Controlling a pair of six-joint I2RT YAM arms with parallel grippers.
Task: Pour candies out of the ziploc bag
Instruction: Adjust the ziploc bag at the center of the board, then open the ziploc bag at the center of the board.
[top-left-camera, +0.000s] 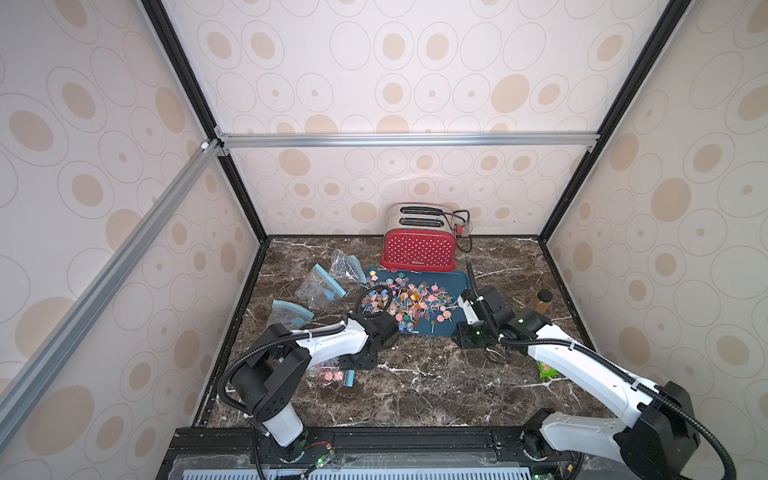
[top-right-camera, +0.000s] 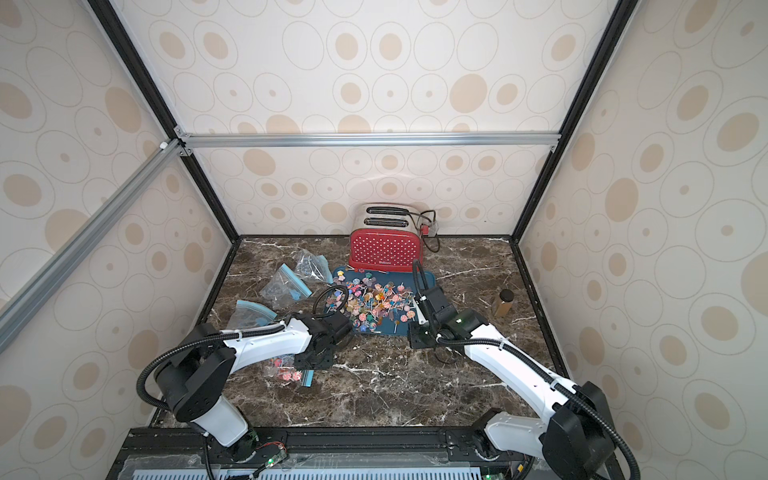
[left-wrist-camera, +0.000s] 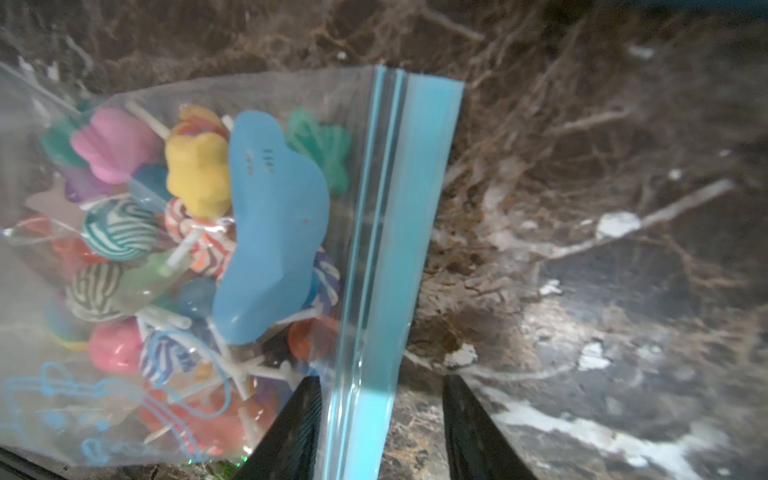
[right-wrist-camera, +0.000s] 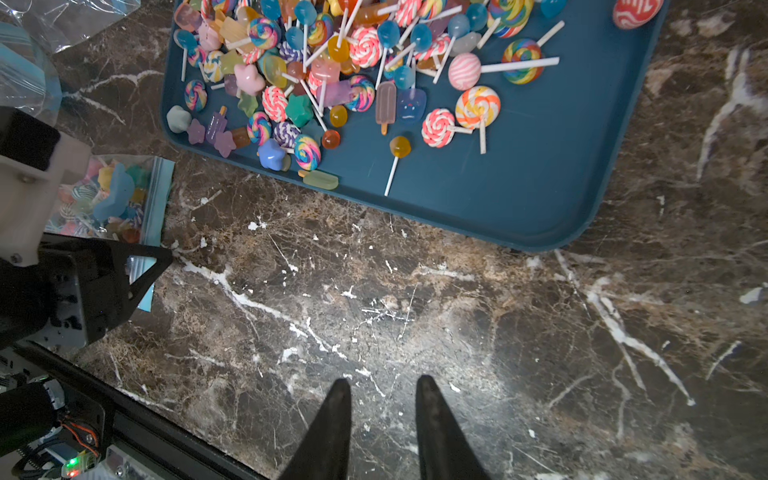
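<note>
A clear ziploc bag (left-wrist-camera: 54, 291) with a blue zip strip (left-wrist-camera: 399, 232) lies flat on the marble table, full of candies (left-wrist-camera: 120, 228). In both top views the bag (top-left-camera: 328, 374) (top-right-camera: 286, 372) lies partly under my left arm. My left gripper (left-wrist-camera: 382, 379) is open, its fingers straddling one end of the zip strip without pinching it. Many more candies (top-left-camera: 407, 303) (right-wrist-camera: 332, 62) lie heaped on a dark blue tray (top-left-camera: 444, 328) (right-wrist-camera: 519, 187). My right gripper (right-wrist-camera: 383, 380) hangs open over bare marble in front of the tray, holding nothing.
A red toaster (top-left-camera: 417, 249) stands behind the tray. Three empty zip bags (top-left-camera: 320, 286) lie to the tray's left. An amber bottle (top-left-camera: 540, 307) and a green packet (top-left-camera: 546, 370) sit at the right, by my right arm.
</note>
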